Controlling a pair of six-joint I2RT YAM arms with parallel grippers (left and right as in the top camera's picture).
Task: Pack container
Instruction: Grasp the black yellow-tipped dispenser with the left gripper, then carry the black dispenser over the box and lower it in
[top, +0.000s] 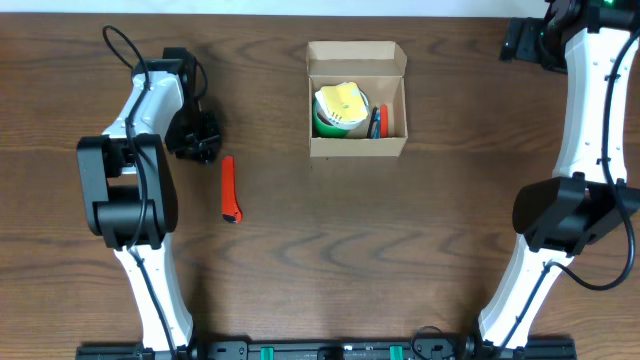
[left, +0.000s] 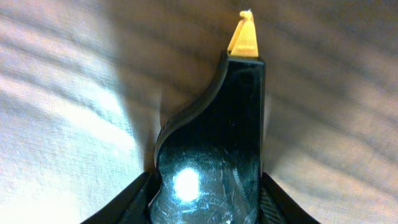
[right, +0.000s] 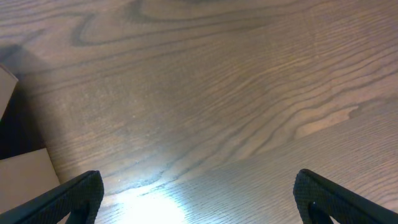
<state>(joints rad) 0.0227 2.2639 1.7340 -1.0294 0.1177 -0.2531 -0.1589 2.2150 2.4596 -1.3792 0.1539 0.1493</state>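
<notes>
The container (top: 357, 146) is a tan cardboard box with its flap lid open at the table's far middle. Inside it are a yellow item (top: 342, 100) on a green roll (top: 326, 124), and blue and red items (top: 379, 122) by its right wall. My left gripper (top: 198, 138) (left: 205, 202) is down at the table's left, shut on a glossy black object with a yellow tip (left: 230, 118). My right gripper (top: 525, 40) (right: 199, 199) is open and empty over bare wood at the far right. A corner of the box shows in the right wrist view (right: 18, 171).
A red utility knife (top: 230, 189) lies on the wood table just right of my left gripper. The arm bases stand at the near left and near right.
</notes>
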